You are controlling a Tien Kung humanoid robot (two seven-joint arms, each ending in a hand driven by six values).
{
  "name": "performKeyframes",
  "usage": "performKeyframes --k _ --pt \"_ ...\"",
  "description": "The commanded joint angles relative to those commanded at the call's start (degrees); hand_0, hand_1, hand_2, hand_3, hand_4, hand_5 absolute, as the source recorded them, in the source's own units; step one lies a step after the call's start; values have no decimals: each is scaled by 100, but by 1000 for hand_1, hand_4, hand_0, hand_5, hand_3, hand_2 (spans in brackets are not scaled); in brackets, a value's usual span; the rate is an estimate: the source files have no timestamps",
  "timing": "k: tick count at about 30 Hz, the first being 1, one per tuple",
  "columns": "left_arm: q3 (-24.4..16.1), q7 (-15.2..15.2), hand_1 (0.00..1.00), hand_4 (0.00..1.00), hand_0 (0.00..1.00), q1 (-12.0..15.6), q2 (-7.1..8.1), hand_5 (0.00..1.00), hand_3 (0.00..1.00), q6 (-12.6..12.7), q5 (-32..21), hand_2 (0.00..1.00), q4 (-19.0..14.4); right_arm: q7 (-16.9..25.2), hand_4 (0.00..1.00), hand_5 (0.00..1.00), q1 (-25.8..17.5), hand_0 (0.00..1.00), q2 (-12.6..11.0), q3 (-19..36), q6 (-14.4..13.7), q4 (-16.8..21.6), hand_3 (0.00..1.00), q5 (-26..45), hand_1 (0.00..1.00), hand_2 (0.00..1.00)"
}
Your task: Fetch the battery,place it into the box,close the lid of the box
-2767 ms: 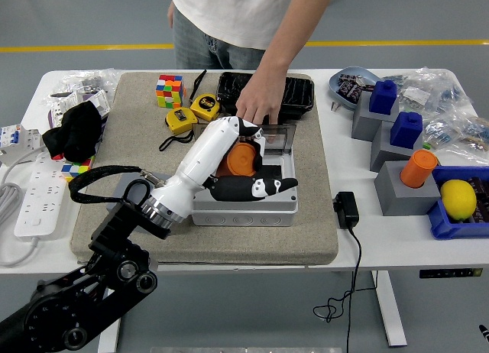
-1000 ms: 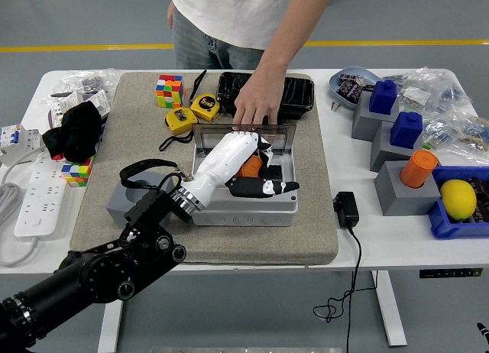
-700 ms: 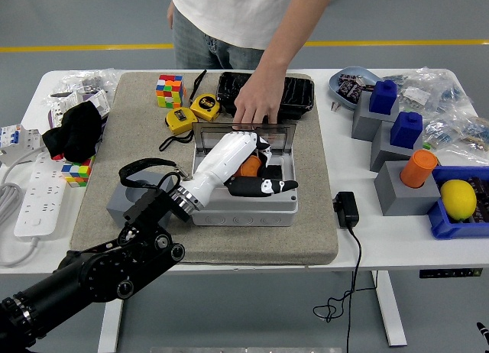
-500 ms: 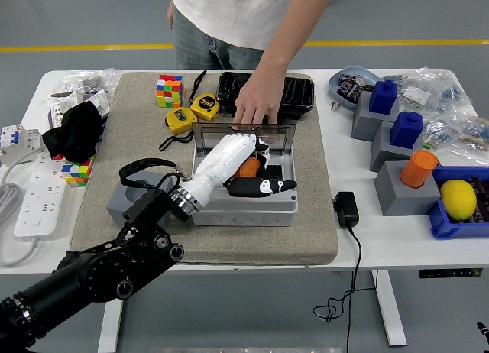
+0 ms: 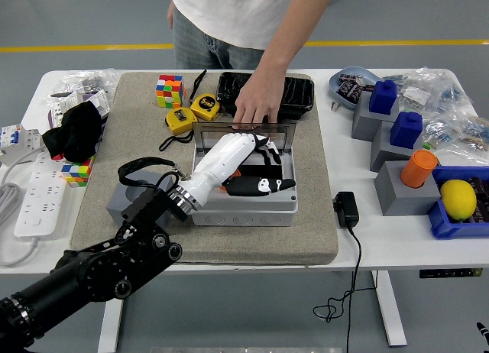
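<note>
The grey box (image 5: 244, 212) sits in the middle of the beige mat (image 5: 306, 238), and a person's hand (image 5: 256, 105) holds its lid (image 5: 281, 135) upright at the back. My left hand (image 5: 271, 171), white with black fingers, reaches down inside the box. It is curled over the orange battery (image 5: 227, 188), of which only a sliver shows under the palm. The black fingers (image 5: 260, 187) lie along the box's front wall. My right arm does not show.
Behind the box are two yellow tape measures (image 5: 192, 112), a colour cube (image 5: 170, 91) and a black tray (image 5: 299, 91). A small grey block (image 5: 122, 205) lies to its left and a black adapter (image 5: 345, 210) to its right. Grey stands, a blue bin and a lemon (image 5: 458, 198) fill the far right.
My left hand has sunk lower into the box and rolled palm down, so the orange battery is now almost hidden. The person's hand still holds the lid.
</note>
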Motion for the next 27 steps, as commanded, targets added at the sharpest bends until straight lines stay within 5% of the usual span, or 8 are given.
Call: performKeyframes --k 11,18,27 --pt "40 22 526 998 493 39 56 859 478 -20 55 469 -195 -1 998 856 -14 998 1 -18 1 0 756 2 967 882" --pt "112 244 523 998 489 217 347 866 481 -361 293 473 -950 -4 998 854 -37 998 -1 19 -5 0 756 -21 968 882" --pt "52 400 518 998 449 414 715 909 487 -781 -24 483 -2184 -1 998 852 -46 998 6 19 0 0 756 -8 964 880"
